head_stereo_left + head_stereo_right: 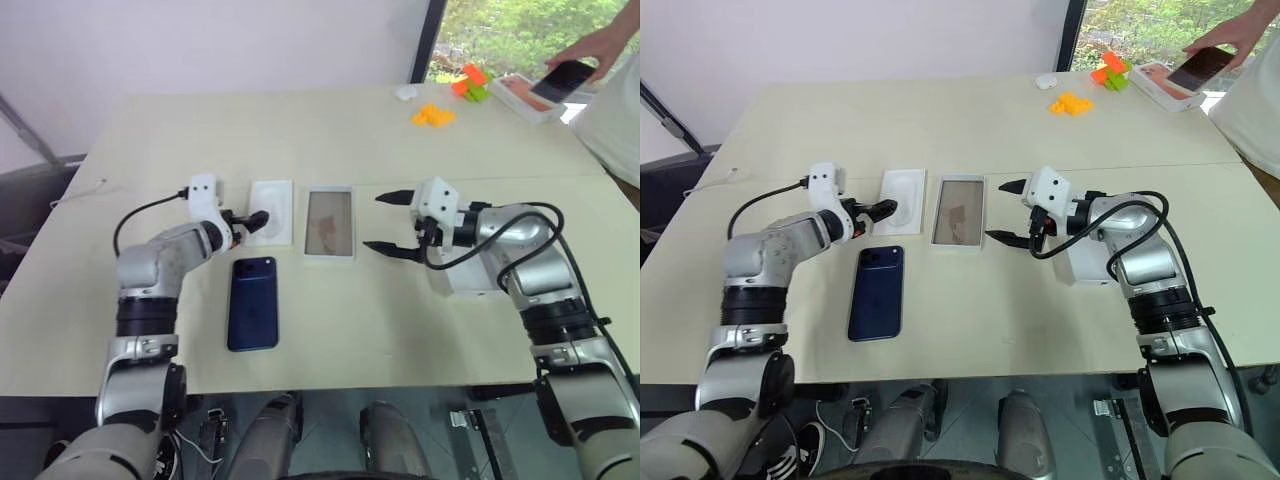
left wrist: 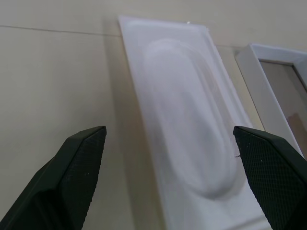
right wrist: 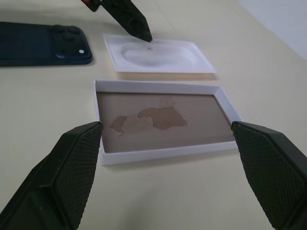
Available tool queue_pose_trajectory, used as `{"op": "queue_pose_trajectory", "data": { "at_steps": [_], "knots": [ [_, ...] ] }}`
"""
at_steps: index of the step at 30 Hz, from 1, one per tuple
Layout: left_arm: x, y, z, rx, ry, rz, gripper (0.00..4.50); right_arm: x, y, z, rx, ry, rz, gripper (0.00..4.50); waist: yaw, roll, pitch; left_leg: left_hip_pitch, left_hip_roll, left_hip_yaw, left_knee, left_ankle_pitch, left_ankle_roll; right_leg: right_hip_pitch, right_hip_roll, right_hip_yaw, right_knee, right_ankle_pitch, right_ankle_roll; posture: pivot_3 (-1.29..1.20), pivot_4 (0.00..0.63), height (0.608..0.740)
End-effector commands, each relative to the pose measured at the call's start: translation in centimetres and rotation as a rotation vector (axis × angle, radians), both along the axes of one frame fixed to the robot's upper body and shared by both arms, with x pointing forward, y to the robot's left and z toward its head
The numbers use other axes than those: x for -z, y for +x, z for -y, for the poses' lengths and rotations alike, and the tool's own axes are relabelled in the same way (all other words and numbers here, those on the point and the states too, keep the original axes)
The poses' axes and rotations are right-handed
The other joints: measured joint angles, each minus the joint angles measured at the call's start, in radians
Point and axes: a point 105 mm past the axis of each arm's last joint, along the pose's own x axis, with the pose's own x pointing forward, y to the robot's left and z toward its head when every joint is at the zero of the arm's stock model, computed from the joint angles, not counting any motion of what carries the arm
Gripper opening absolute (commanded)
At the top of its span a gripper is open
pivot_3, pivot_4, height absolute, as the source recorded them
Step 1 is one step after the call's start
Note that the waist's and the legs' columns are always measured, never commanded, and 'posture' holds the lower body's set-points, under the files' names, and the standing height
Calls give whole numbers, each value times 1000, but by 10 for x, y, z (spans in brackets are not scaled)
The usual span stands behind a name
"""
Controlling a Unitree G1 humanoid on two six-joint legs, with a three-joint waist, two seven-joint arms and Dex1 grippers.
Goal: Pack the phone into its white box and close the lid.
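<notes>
dark blue phone (image 1: 877,293) lying flat on the table (image 1: 970,130), white box (image 1: 959,211) sitting empty beside a white insert (image 1: 902,195), left gripper (image 1: 887,210) over the insert, right gripper (image 1: 1007,211) wide open beside the box

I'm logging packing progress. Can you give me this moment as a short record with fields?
phone: flat on the table, camera side up, not packed
white box: open, nothing inside
insert: just left of the box
lid: under the right arm
left gripper: open, over the insert
right gripper: open, beside the box
</notes>
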Motion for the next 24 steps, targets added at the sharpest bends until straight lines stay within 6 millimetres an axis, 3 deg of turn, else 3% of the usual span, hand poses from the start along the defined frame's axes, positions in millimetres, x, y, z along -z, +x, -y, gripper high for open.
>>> {"op": "queue_pose_trajectory", "data": {
  "at_steps": [1, 9, 12, 19, 24],
  "knots": [
    [-10, 9, -3, -37, 3, 33, 4473, -12, 1, 4, 12, 10, 48, 4500, -1, 0, 0, 0, 0, 0, 0, 0, 0, 0, 0, 0, 0, 0, 0, 0, 150, 740],
    [2, 13, 9, -43, -87, -22, 4473, -11, 1, 5, 17, 13, 61, 4500, 3, 0, 0, 0, 0, 0, 1, 1, -1, 1, 0, -1, 0, 1, 1, 0, 150, 740],
    [8, 13, 14, -45, -127, -54, 3606, -11, 1, 5, 15, 7, 72, 4500, 5, -1, 0, 0, 0, 0, 1, 1, -1, 2, 0, -1, 0, 2, 2, 0, 150, 740],
    [14, 10, 21, -32, -143, -91, 230, -16, 2, 4, 13, 17, 84, 4500, 6, -1, 0, 0, -1, 0, 1, 1, -1, 2, 0, -1, 0, 2, 2, 0, 150, 740],
    [6, 10, 19, -34, -201, -63, 71, -17, 1, 4, 14, 16, 92, 4500, 4, -1, -1, 0, 0, 0, 1, 1, -1, 2, 0, -1, 0, 2, 2, 0, 150, 740]
  ]
}}
